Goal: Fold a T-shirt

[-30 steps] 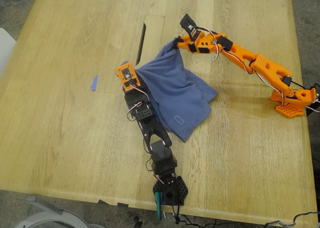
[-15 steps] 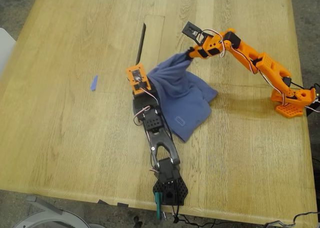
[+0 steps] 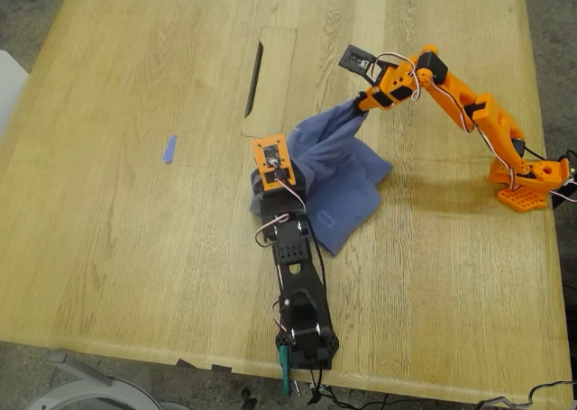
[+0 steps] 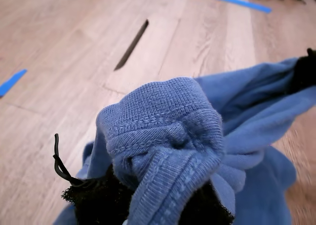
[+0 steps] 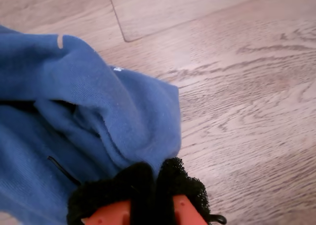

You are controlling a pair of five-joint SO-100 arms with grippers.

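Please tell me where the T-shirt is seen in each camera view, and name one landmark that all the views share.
Exterior view: the T-shirt is at the centre of the table, bunched between the two arms.
First wrist view: the T-shirt fills the lower middle, bunched at the jaws.
Second wrist view: the T-shirt covers the left half.
Shared landmark: the rectangular panel set in the tabletop.

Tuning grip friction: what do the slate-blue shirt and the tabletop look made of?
Slate-blue T-shirt: looks like soft matte cotton knit; ribbed hem and stitch rows show, and it drapes loosely. Tabletop: light oak-like wood or veneer, smooth with low sheen; grain lines show.
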